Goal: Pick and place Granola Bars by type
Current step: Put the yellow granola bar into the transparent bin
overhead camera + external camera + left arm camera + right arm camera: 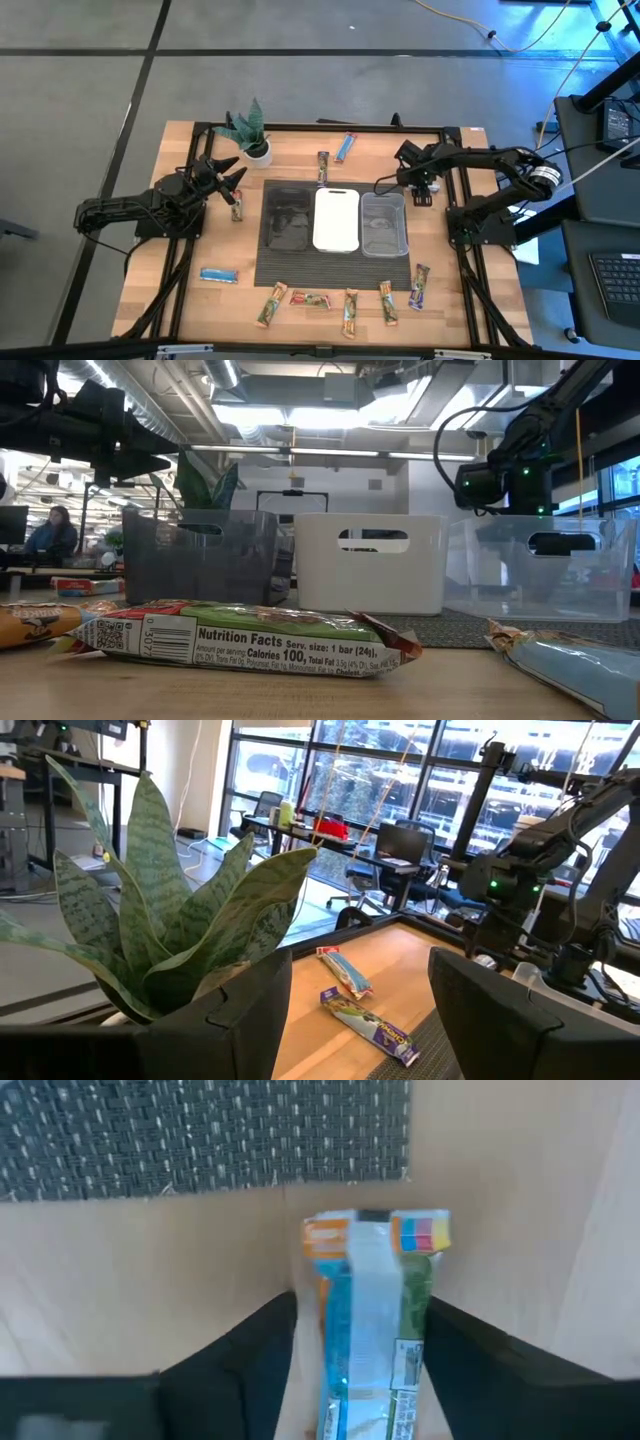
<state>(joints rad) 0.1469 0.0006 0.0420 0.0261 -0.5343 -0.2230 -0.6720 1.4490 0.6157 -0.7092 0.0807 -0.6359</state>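
Note:
My right gripper (365,1370) points down at the wooden table beside the far right corner of the mat, right of the clear tray (384,224). A granola bar (372,1280) with an orange, blue and green wrapper lies flat on the wood between its two fingers. In the high view this bar is hidden under the gripper (421,192). My left gripper (226,178) waits open at the far left, held level and facing the plant. Other granola bars lie loose: two at the far edge (345,147) (323,165), one left of the black tray (237,205), several along the near edge (350,312). My right gripper comes at the bar from above, its fingers (250,1370) standing along the bar's two long edges (425,1330), with the bar lying flat on the table. I cannot tell whether the fingers touch the wrapper.
A black tray (270,218), a white tray (336,245) and the clear tray stand side by side on a dark mat (330,272) in the middle. A potted plant (250,135) stands at the far left, right in front of my left gripper (362,1010). A blue bar (218,275) lies near left.

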